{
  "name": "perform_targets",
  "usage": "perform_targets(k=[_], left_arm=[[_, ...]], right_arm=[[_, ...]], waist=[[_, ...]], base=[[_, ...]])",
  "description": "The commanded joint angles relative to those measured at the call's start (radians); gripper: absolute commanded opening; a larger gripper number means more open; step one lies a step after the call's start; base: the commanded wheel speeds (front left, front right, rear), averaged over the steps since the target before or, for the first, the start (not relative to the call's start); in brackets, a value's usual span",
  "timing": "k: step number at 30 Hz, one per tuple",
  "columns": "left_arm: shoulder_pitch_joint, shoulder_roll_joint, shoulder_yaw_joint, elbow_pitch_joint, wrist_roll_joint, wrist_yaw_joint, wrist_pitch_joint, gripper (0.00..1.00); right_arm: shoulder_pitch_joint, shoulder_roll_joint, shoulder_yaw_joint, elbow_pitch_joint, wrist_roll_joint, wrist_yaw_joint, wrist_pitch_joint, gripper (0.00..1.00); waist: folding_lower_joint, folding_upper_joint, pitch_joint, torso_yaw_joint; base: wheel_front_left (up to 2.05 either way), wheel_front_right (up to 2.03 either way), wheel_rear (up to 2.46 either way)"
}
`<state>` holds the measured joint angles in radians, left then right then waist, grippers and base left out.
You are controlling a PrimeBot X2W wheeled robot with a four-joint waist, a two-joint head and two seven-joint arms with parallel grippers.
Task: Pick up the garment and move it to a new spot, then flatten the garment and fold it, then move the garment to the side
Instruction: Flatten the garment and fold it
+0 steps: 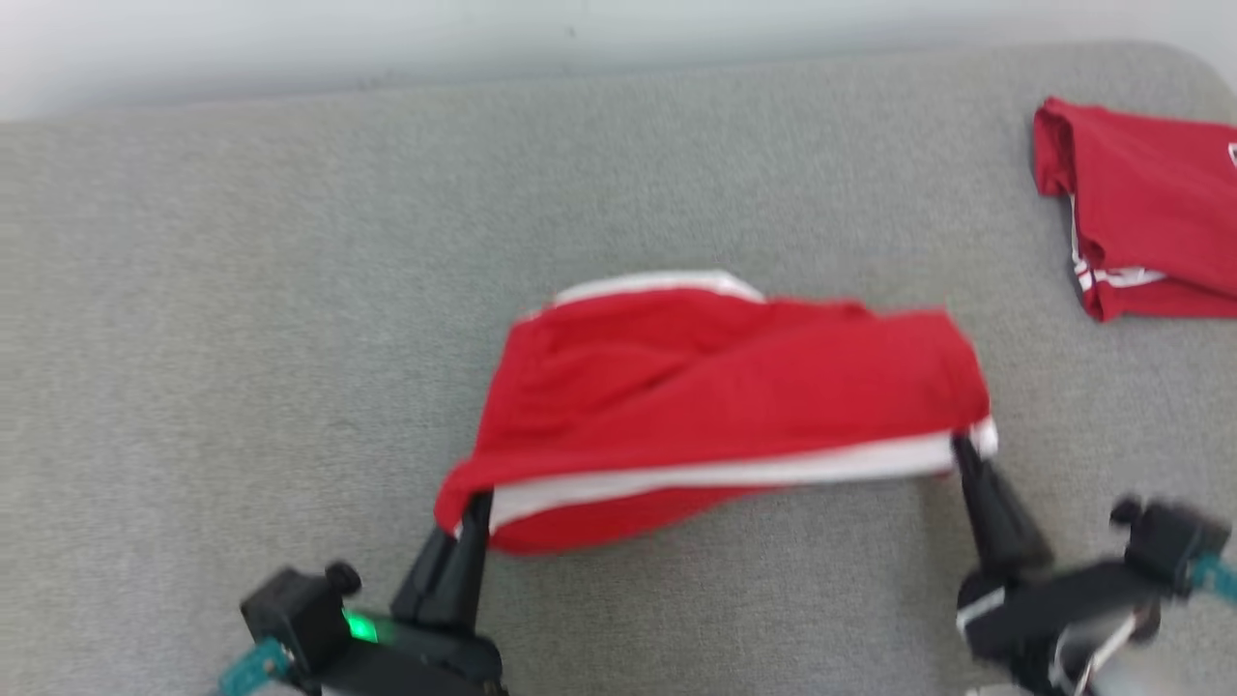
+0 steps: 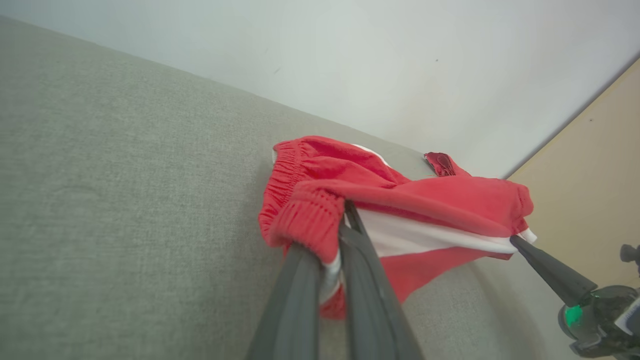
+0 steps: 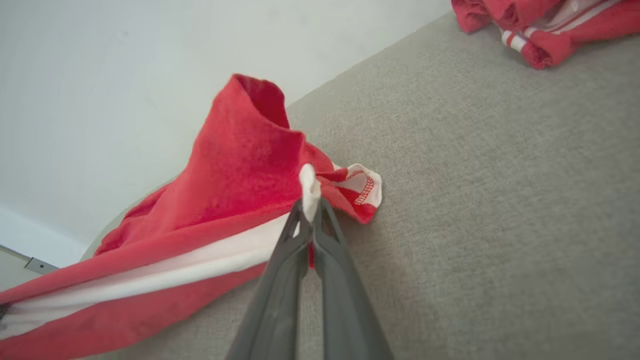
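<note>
The garment point(image 1: 715, 396) is a pair of red shorts with a white side stripe, stretched between my two grippers over the grey cushion point(image 1: 290, 290). Its near edge is lifted and its far part rests on the cushion. My left gripper point(image 1: 475, 503) is shut on the gathered waistband end point(image 2: 310, 220) at the lower left. At the lower right, my right gripper point(image 1: 962, 447) is shut on the hem corner point(image 3: 310, 187). In the left wrist view the right gripper's fingers point(image 2: 545, 270) pinch the far end of the white stripe.
A second red garment point(image 1: 1150, 208) with white trim lies folded at the cushion's far right; it also shows in the right wrist view point(image 3: 540, 25). A pale wall point(image 1: 387, 39) runs behind the cushion. Bare cushion spreads to the left and behind the shorts.
</note>
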<state>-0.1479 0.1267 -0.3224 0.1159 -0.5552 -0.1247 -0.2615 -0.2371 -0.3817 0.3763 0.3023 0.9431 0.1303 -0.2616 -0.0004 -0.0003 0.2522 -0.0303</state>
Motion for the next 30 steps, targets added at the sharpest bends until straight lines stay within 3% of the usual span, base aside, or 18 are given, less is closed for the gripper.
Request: perform_targets(k=[1, 15, 16, 17, 18, 19, 30], left_arm=[[0.023, -0.008, 0.005, -0.002, 0.008, -0.004, -0.004, 0.00], [0.067, -0.030, -0.014, 0.053, 0.052, -0.004, -0.004, 0.00], [0.068, -0.031, -0.007, 0.056, 0.057, -0.004, -0.004, 0.16], [0.070, -0.034, 0.001, 0.059, 0.057, -0.004, -0.004, 0.95], [0.074, -0.038, 0.005, 0.062, 0.061, -0.004, -0.004, 1.00], [0.076, -0.040, 0.010, 0.062, 0.066, -0.005, -0.004, 1.00], [0.101, -0.045, 0.123, -0.020, 0.103, -0.005, -0.004, 1.00]], right_arm=[[0.037, 0.018, -0.012, -0.012, -0.006, 0.000, -0.004, 0.00], [0.144, 0.111, -0.105, -0.036, -0.112, 0.000, 0.036, 0.00], [0.146, 0.114, -0.108, -0.033, -0.119, 0.000, 0.040, 0.04], [0.146, 0.115, -0.111, -0.031, -0.131, 0.000, 0.039, 0.58], [0.149, 0.118, -0.115, -0.026, -0.139, 0.000, 0.038, 0.96], [0.153, 0.122, -0.120, -0.022, -0.145, 0.000, 0.039, 1.00], [0.149, 0.114, -0.192, -0.070, -0.207, 0.000, 0.018, 1.00]], waist=[[0.0004, 0.0003, -0.029, 0.021], [0.0004, 0.0003, -0.075, 0.023], [0.0004, 0.0003, -0.077, 0.024], [0.0004, 0.0003, -0.080, 0.024], [0.0004, 0.0003, -0.084, 0.024], [0.0004, 0.0003, -0.086, 0.025], [0.0004, 0.0003, -0.129, 0.039]], base=[[0.00, 0.00, 0.00], [0.00, 0.00, 0.00], [0.00, 0.00, 0.00], [0.00, 0.00, 0.00], [0.00, 0.00, 0.00], [0.00, 0.00, 0.00], [0.00, 0.00, 0.00]])
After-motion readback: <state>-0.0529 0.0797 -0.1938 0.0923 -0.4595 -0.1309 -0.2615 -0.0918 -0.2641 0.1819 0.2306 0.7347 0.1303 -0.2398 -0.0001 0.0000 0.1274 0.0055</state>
